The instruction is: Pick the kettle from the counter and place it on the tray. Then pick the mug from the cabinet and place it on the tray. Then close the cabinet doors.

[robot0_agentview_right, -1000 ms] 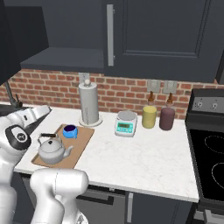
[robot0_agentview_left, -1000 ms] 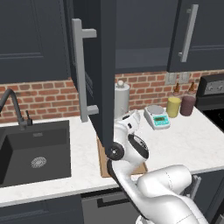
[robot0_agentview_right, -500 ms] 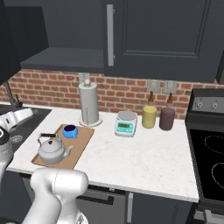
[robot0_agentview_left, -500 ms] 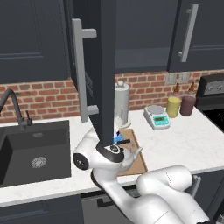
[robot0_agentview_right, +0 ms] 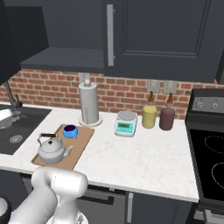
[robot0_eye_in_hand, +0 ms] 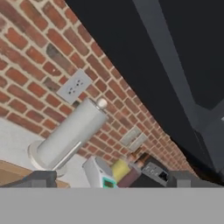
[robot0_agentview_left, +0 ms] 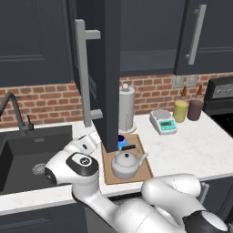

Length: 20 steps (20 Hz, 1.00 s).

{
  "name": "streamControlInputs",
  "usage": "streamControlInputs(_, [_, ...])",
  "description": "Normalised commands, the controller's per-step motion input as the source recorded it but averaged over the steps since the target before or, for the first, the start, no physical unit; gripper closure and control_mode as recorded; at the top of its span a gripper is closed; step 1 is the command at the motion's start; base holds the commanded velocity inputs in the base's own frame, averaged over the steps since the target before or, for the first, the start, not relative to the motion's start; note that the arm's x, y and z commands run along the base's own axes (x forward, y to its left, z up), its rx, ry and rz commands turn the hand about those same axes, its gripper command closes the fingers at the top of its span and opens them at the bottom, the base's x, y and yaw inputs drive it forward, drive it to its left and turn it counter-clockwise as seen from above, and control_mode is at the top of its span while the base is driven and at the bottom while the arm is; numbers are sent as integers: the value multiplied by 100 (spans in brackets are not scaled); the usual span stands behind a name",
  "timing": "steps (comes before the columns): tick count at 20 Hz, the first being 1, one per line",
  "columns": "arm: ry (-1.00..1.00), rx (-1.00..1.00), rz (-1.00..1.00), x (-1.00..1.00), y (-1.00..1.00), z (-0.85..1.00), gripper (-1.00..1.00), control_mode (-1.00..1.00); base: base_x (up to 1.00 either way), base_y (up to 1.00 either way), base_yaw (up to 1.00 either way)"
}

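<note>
My claw [robot0_eye_in_hand: 109, 179] is spread wide, gripping nothing; its tips frame the paper-towel roll [robot0_eye_in_hand: 65, 140] and brick wall [robot0_eye_in_hand: 30, 65]. The kettle [robot0_agentview_right: 51, 148] sits upright on the tray [robot0_agentview_right: 81, 142], with the mug [robot0_agentview_right: 70, 131] just behind it on the same tray, apart. The tray rests on the surface [robot0_agentview_right: 140, 157]. One cabinet door [robot0_agentview_left: 109, 73] stands open above the tray.

Kettle and mug on tray, door open.
Kettle [robot0_agentview_right: 51, 149] upright on tray [robot0_agentview_right: 78, 149]; blue mug [robot0_agentview_right: 70, 131] just behind; cabinet door [robot0_agentview_left: 108, 68] swung outward.
</note>
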Motion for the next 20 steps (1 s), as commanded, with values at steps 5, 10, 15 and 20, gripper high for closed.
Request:
streamControlInputs(5, [0,-10,-8,2,61,-24,-100,-100,0,0,0])
streamControlInputs(10, [0,-7,-8,0,57,-3,-100,-100,0,0,0])
streamControlInputs(15, [0,-6,-9,-16,53,20,-100,-100,0,0,0])
streamControlInputs(20, [0,-5,-8,-19,44,25,-100,-100,0,0,0])
